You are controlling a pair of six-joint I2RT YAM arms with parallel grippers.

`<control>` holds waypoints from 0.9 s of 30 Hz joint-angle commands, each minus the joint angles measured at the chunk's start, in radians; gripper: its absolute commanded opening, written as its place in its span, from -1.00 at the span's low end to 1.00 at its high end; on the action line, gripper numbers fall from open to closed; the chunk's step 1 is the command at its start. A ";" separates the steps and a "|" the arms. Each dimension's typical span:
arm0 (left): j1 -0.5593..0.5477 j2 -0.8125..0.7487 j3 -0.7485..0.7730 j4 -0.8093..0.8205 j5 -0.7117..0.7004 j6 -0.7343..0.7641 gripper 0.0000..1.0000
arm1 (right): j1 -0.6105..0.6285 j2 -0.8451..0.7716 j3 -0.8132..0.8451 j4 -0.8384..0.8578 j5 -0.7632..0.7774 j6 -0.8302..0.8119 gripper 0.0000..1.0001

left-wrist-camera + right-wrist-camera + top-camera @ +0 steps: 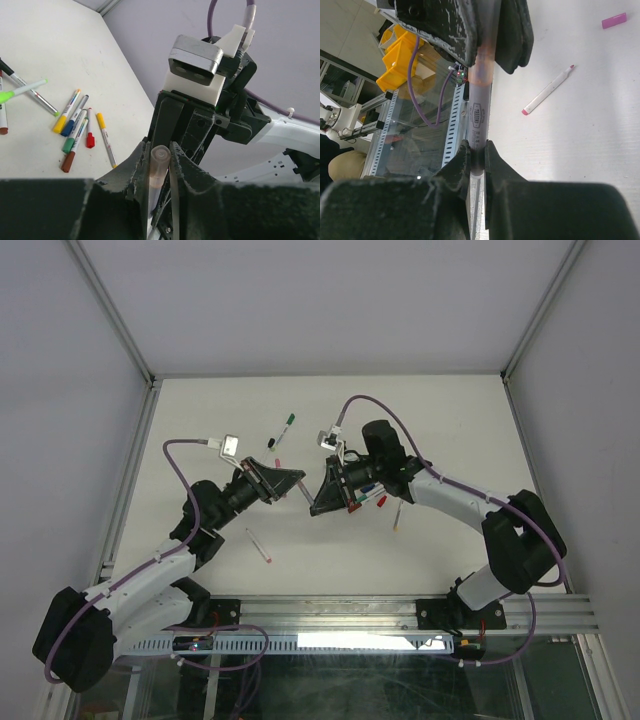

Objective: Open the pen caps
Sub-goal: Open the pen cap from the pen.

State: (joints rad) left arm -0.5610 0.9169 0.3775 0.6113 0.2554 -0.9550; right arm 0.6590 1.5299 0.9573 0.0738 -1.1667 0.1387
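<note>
The pen (pixel 479 115) hangs in the air over the middle of the table (pixel 450 420), stretched between the two claws. Its pink cap (pixel 483 70) is clenched by the left claw (pixel 159 150), which comes from the pen's 9 o'clock in the top view. The right claw (pixel 477 155) grasps the grey barrel from 3 o'clock. Such opposed grips look set for a straight pull apart. Below lie a loose cap (pixel 614 20) and a seemingly uncapped pen (pixel 547 91). Some other pens (pixel 75 125) wait at the right claw's 3 o'clock.
</note>
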 commanded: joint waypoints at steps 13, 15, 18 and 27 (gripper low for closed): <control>0.009 0.002 -0.011 0.138 0.055 0.125 -1.00 | -0.008 -0.006 0.004 0.201 -0.008 0.203 -0.04; 0.009 0.013 -0.014 0.152 0.060 0.119 -1.00 | -0.008 -0.006 0.002 0.207 0.006 0.215 -0.05; 0.009 0.027 -0.018 0.178 0.071 0.110 -1.00 | -0.007 -0.008 -0.007 0.223 0.025 0.229 -0.09; 0.009 0.025 -0.013 0.174 0.034 0.151 -1.00 | 0.000 -0.002 -0.005 0.229 0.025 0.240 -0.96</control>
State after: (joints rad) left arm -0.5610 0.9520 0.3588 0.7261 0.3008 -0.8486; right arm 0.6559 1.5337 0.9478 0.2501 -1.1397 0.3622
